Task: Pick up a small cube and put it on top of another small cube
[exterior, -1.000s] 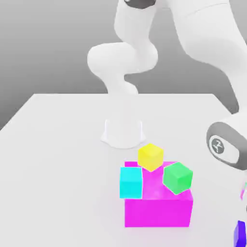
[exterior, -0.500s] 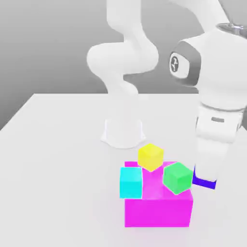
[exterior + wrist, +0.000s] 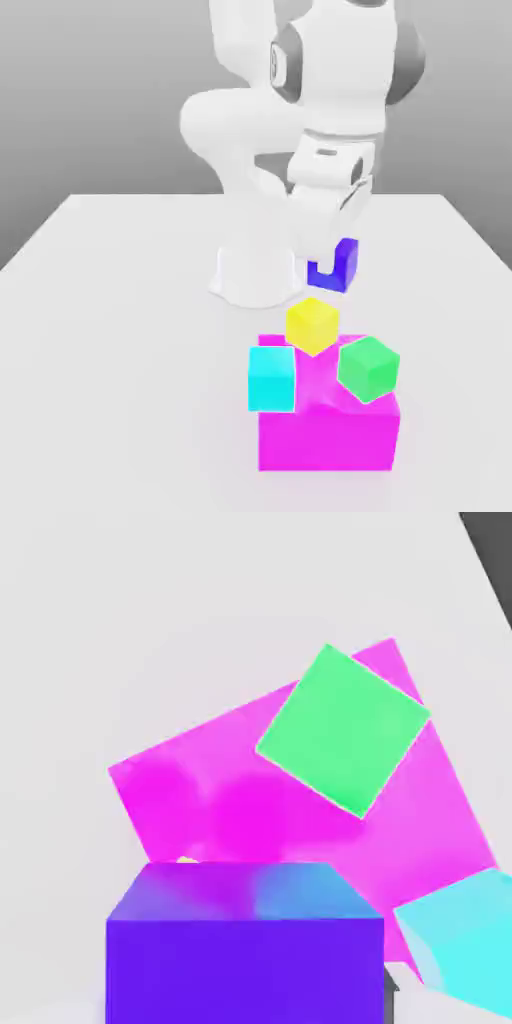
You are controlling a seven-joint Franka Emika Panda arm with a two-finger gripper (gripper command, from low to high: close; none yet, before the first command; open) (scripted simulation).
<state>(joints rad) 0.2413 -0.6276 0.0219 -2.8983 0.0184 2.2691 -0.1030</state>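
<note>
My gripper point(image 3: 328, 258) is shut on the small cube point(image 3: 346, 265), a glossy indigo one, and holds it in the air. In the exterior view it hangs just above and slightly behind the yellow cube point(image 3: 312, 325). The yellow cube rests on the back edge of the large magenta block point(image 3: 330, 435). A cyan cube point(image 3: 271, 378) leans at the block's left side in that view, and a green cube point(image 3: 368, 367) sits tilted on its right. The hand view looks down past the indigo cube point(image 3: 245, 942) onto the green cube point(image 3: 343, 727), the magenta block point(image 3: 230, 812) and the cyan cube point(image 3: 465, 937).
The arm's white base point(image 3: 255, 275) stands on the white table point(image 3: 120, 350) just behind the block. In the exterior view, open tabletop lies to the left and right of the cubes.
The arm swung up from the exterior view's lower right and leftward, carrying the indigo cube from beside the block to above the yellow cube. The other cubes have not moved.
</note>
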